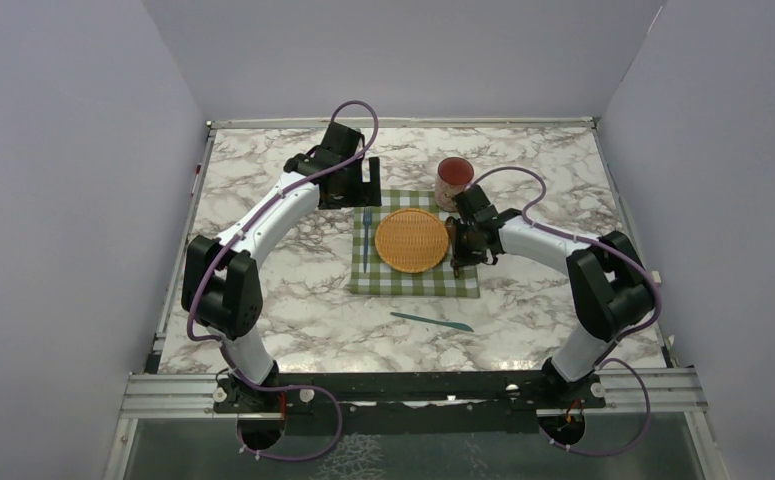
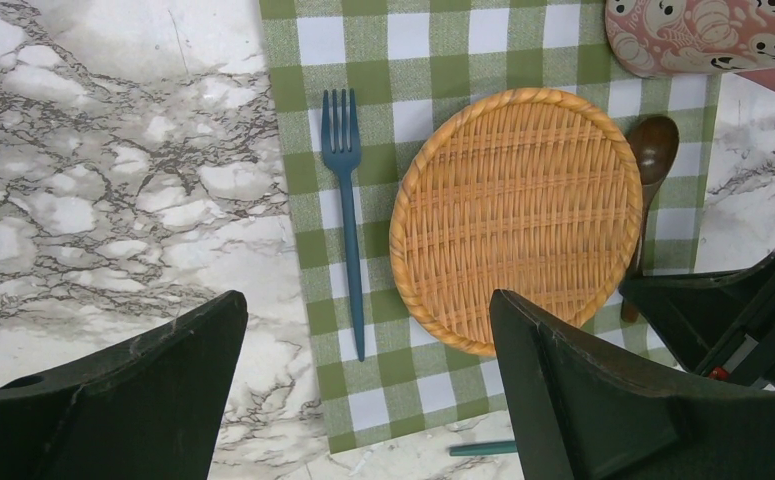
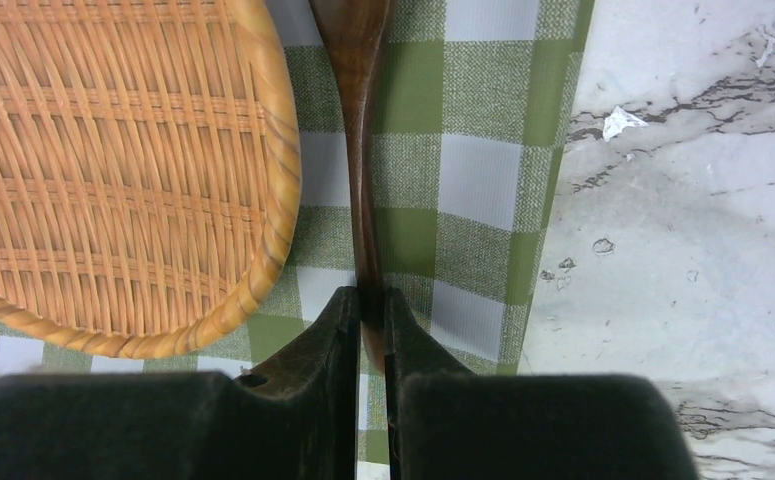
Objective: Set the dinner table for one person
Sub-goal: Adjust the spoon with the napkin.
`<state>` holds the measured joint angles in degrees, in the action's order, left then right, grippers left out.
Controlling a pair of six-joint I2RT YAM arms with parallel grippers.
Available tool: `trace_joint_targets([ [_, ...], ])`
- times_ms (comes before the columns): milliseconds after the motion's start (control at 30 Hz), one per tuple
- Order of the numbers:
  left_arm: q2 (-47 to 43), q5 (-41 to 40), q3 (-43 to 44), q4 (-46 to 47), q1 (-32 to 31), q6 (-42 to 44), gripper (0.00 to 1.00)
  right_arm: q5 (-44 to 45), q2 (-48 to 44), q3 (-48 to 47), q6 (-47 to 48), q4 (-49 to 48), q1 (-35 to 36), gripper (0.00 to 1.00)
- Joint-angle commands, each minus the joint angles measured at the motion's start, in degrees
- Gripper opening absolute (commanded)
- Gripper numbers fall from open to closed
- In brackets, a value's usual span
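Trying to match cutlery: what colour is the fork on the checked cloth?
Dark teal blue; the fork shows best in the left wrist view.

Left pincer (image 2: pixel 363 305) wide agape on a far-stretched arm; right pincer (image 3: pixel 368 300) tight, forearm inward.

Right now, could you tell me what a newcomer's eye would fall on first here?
The round wicker plate sits on the green checked cloth, a blue fork to its left. On its right, the right gripper holds a wooden spoon by its handle. A teal knife lies alone on the marble tabletop, nearer the robot.
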<state>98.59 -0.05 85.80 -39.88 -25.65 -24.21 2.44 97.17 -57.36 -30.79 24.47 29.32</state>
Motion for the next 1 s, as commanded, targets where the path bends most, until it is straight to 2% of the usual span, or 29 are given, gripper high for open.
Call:
trace_joint_targets([
  [0, 0.55, -0.03, 1.90, 0.87, -0.37, 0.99, 0.94, 2.95, -0.36, 1.95, -3.27, 3.04, 0.57, 0.04],
  [367, 0.00, -0.02, 1.40, 0.83, -0.37, 0.96, 0.94, 2.26, 0.73, 0.96, -1.94, 3.29, 0.56, 0.05],
  [433, -0.23, 0.04, 1.24, 0.93, -0.37, 0.77, 0.94, 1.99, 0.76, 0.99, -1.83, 3.43, 0.57, 0.07],
  [500, -0.45, 0.05, 1.01, 0.86, -0.37, 0.66, 0.94, 1.90, 0.67, 1.00, -1.66, 3.60, 0.63, 0.15],
  [567, -0.58, 0.03, 0.82, 0.92, -0.37, 0.57, 0.94, 1.88, 0.38, 0.81, -1.45, 4.14, 0.65, 0.19],
  [967, -0.25, -0.03, 0.99, 1.01, -0.38, 0.03, 0.94, 3.08, -6.10, -2.59, 0.96, 8.98, 1.00, 0.21],
])
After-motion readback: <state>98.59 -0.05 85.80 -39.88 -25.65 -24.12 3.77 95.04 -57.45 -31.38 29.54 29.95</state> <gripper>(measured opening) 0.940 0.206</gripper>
